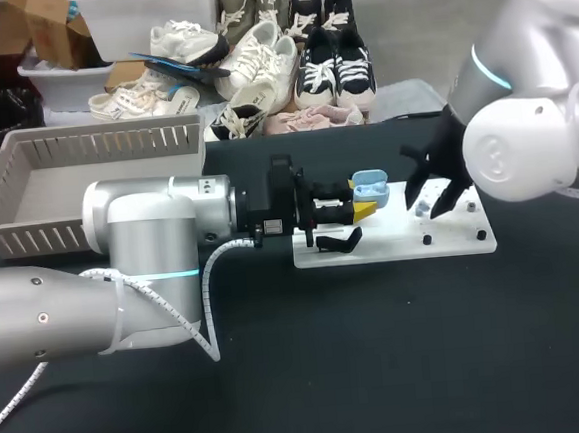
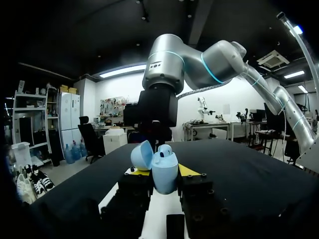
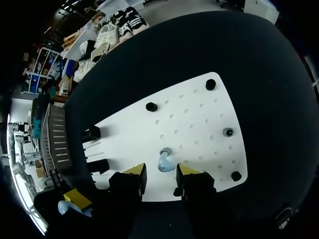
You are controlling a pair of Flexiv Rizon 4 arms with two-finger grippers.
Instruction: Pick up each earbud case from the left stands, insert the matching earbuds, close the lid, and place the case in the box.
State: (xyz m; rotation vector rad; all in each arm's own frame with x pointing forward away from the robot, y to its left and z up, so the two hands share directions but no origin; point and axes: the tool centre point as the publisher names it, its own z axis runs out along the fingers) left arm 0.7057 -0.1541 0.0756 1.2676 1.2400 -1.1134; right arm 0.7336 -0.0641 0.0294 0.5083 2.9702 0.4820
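My left gripper [image 1: 362, 203] reaches in over the left end of the white board [image 1: 392, 244] and is shut on a light blue earbud case [image 1: 368, 182]. The left wrist view shows that case [image 2: 163, 172] upright between the fingers, its lid tipped open. My right gripper [image 3: 162, 172] hangs open just above the board [image 3: 199, 119], with a light blue earbud [image 3: 164, 160] lying on the board in the gap ahead of its yellow tips, untouched. In the head view this gripper [image 1: 431, 203] is at the board's right part.
A grey slatted basket [image 1: 40, 236] stands at the back left. Black stands [image 3: 92, 133] rise at the board's left end, one [image 1: 337, 241] right under my left gripper. Small black pegs [image 3: 151, 106] dot the board. Dark tabletop lies open in front.
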